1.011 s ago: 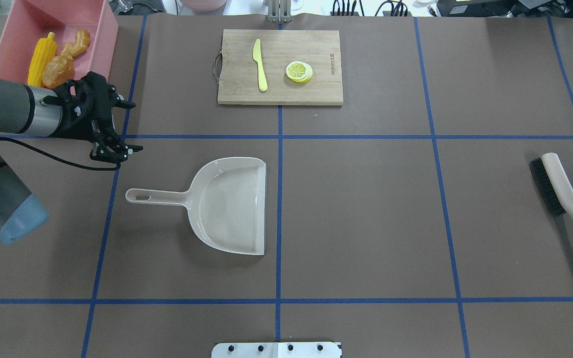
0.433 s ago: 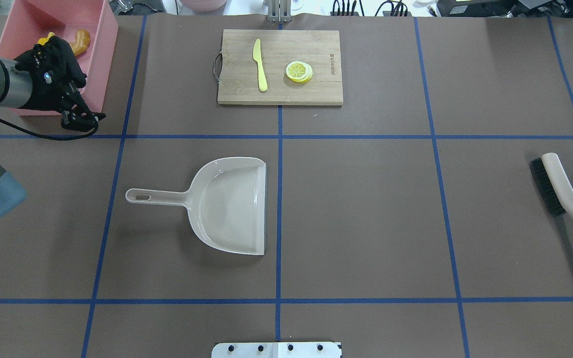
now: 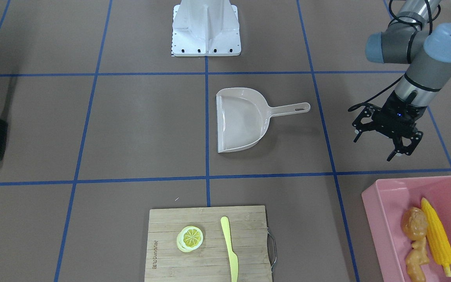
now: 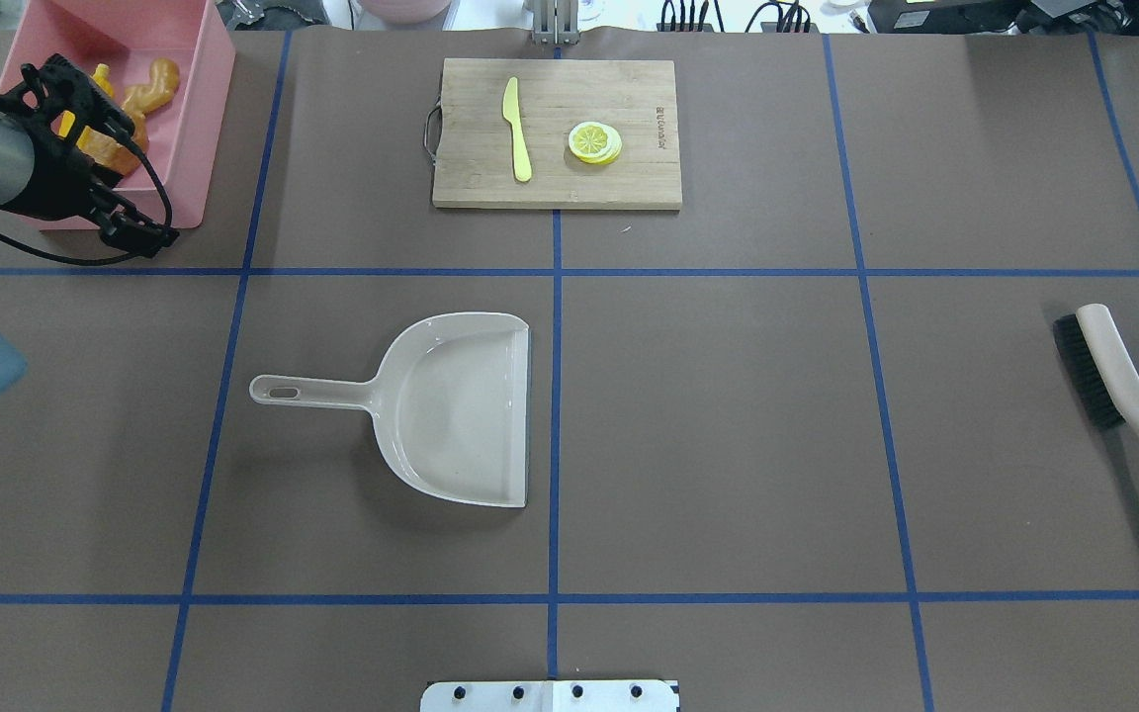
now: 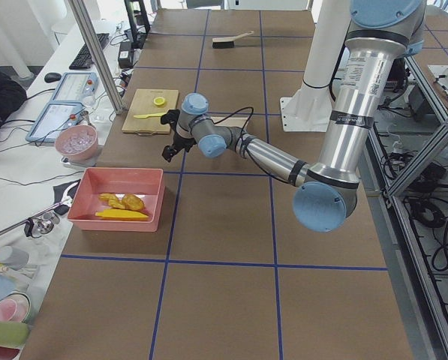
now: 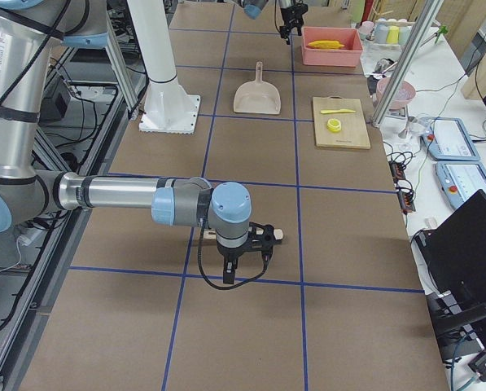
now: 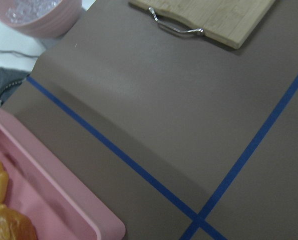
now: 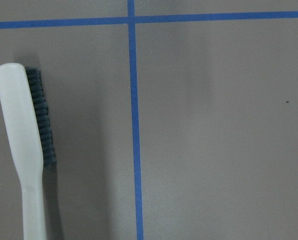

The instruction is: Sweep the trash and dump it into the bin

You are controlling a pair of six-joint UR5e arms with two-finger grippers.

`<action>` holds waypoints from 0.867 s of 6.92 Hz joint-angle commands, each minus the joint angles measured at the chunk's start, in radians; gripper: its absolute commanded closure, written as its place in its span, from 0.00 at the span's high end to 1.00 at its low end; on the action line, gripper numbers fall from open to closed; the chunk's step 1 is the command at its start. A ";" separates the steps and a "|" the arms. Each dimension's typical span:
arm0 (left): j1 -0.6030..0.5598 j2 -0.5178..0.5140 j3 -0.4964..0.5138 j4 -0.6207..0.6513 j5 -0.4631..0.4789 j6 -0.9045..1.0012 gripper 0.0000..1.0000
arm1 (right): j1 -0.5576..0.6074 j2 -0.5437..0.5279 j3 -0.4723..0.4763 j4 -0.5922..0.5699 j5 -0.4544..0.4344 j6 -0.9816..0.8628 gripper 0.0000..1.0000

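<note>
The pink bin (image 3: 382, 219) stands at the table's far left corner (image 4: 196, 119). In it lie the yellow corn cob (image 3: 438, 235), the brownish-orange potato (image 3: 414, 222) and the tan ginger root (image 3: 417, 258). My left gripper (image 3: 376, 148) is open and empty, in the air just on the robot's side of the bin, partly covering the trash in the overhead view (image 4: 149, 183). My right gripper shows only in the exterior right view (image 6: 247, 259), in the air beside the brush (image 8: 24, 135); it is open.
The beige dustpan (image 4: 456, 410) lies empty near the table's middle, handle toward the left. The brush (image 4: 1113, 381) lies at the right edge. A wooden cutting board (image 4: 629, 168) at the back carries a yellow knife (image 4: 517, 129) and a lemon slice (image 4: 594, 141).
My left gripper has moved from beside the dustpan handle toward the far left, to the bin's near corner, and has turned. Dustpan and brush have not moved.
</note>
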 commanded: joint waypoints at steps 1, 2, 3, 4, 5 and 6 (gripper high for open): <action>-0.139 0.067 0.009 0.084 -0.240 -0.019 0.98 | 0.000 0.000 -0.002 -0.002 0.000 0.000 1.00; -0.203 0.124 0.004 0.079 -0.259 -0.018 0.98 | 0.000 -0.005 -0.003 -0.002 0.009 0.000 1.00; -0.234 0.163 0.007 0.079 -0.253 -0.003 0.98 | 0.000 -0.008 -0.003 -0.002 0.018 0.000 1.00; -0.266 0.189 0.012 0.084 -0.256 -0.001 0.98 | 0.000 -0.008 -0.003 -0.002 0.020 0.000 1.00; -0.303 0.233 0.011 0.078 -0.258 0.001 0.98 | 0.000 -0.008 -0.003 -0.002 0.018 0.000 1.00; -0.370 0.268 0.003 0.076 -0.274 0.001 0.98 | 0.000 -0.008 -0.003 0.000 0.018 0.000 1.00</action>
